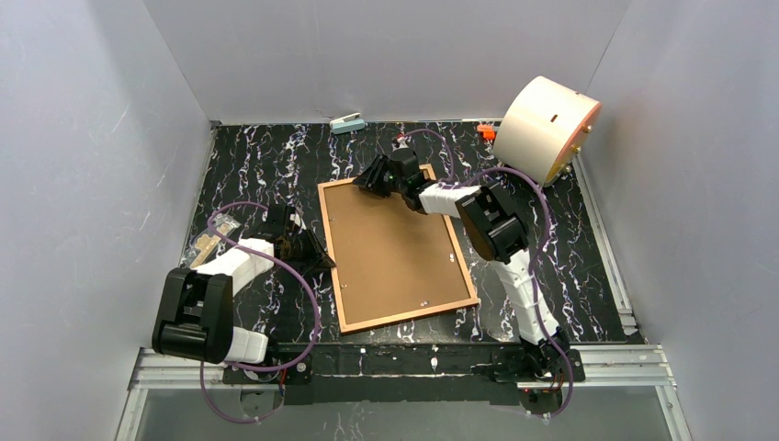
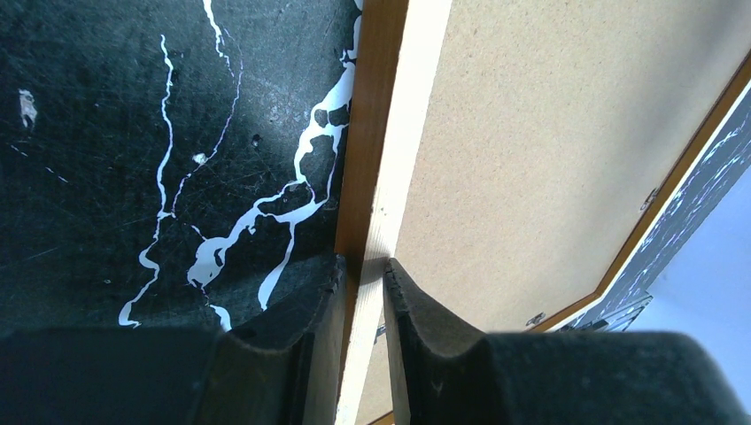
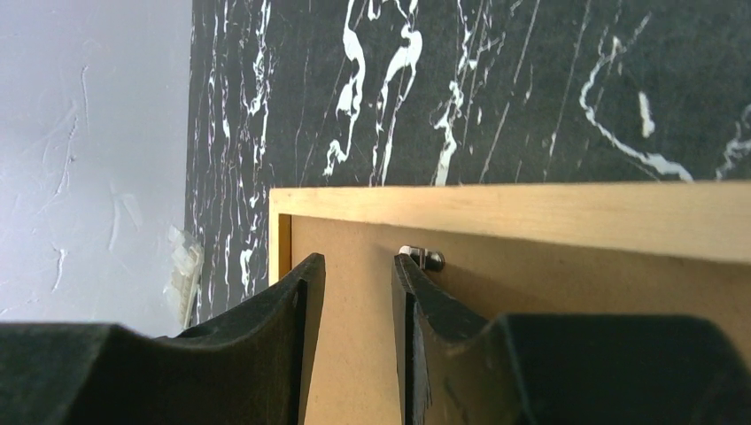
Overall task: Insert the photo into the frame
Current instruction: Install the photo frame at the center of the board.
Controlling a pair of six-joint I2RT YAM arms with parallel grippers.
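Note:
The frame [image 1: 329, 250] of orange-brown wood lies face down on the black marbled table, with the plain brown backing board [image 1: 390, 248] set in it. The photo is hidden. My left gripper [image 1: 315, 253] straddles the frame's left rail [image 2: 372, 133], one finger outside and one inside it, and is shut on it [image 2: 363, 266]. My right gripper [image 1: 369, 178] is at the frame's far left corner. In the right wrist view its jaws [image 3: 359, 261] stand slightly apart over the backing board [image 3: 549, 328], holding nothing. Its right fingertip is beside a small metal tab [image 3: 425, 258] under the far rail [image 3: 531, 217].
A large white drum-like object [image 1: 547, 127] leans at the back right. A small teal-grey item [image 1: 348, 123] and a small orange item [image 1: 486, 132] lie at the back wall. A clear packet [image 1: 209, 237] lies by the left wall. Metal tabs [image 2: 649, 199] sit on the frame's right rail.

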